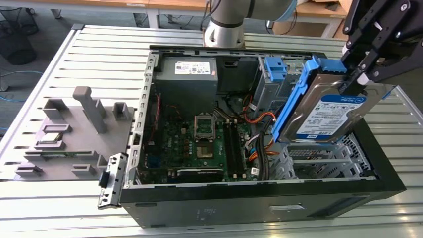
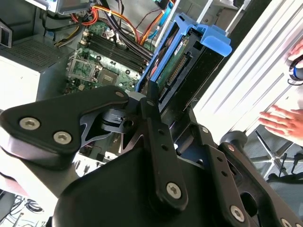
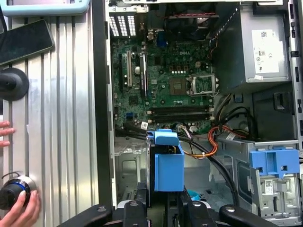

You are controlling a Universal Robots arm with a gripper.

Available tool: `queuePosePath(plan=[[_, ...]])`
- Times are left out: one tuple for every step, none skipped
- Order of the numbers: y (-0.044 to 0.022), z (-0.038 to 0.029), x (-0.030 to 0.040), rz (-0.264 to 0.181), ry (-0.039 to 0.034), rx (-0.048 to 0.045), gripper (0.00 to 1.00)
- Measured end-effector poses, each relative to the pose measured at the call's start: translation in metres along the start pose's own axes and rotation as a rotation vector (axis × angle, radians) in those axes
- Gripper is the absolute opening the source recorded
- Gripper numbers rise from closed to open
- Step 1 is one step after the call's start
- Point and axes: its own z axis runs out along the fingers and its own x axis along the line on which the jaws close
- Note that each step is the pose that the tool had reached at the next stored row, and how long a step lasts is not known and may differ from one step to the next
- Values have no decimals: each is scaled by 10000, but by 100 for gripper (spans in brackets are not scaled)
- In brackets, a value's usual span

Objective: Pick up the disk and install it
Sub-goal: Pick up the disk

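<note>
Disk [image 1: 328, 115] hangs clear of everything, held by the end effector [image 1: 357, 79], which is closed on its upper end. It is steeply tilted, with the labelled face turned toward the exterior camera and the blue frame along the edge that faces the motherboard [image 1: 198, 134]. Its lower end is just above the metal drive cage [image 1: 317, 161] in the corner of the open computer case [image 1: 264, 198]. That corner is the one nearest the surface's [image 1: 99, 59] near edge, at the exterior view's right.

The step in hand looks like seating the disk in that cage. Done well, it means taking out the tilt first, so the blue frame's sides run parallel to the cage walls rather than meeting them at an angle. A skewed entry would probably jam one side.

The bundle of cables [image 1: 261, 118] lies just beside the cage on the motherboard side, so the lower corner should stay away from them. The empty blue bracket [image 1: 274, 69] stands near the far end of the cage and needs the same care.

The grip is only at one end, so any push should be slow and in line with the fingers.

A person's hand [image 3: 21, 213] rests on the surface beside the case.
</note>
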Motion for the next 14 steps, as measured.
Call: queuePosePath(plan=[[-11,3,4,0,0,0,35],[-23,6,8,0,1,0,35],[-35,11,12,0,0,0,35],[-47,15,16,0,-2,0,35],[-59,18,19,0,-1,0,35],[-72,21,21,0,1,0,35],[-85,25,24,-1,0,0,35],[-100,29,26,-2,-1,0,35],[-114,32,27,-4,-1,-1,35],[-128,35,28,-9,0,-1,35],[-140,39,30,-16,1,-1,35],[-152,41,31,-27,2,-1,35],[-165,45,32,-40,4,-2,35],[-177,48,33,-53,5,-3,35]])
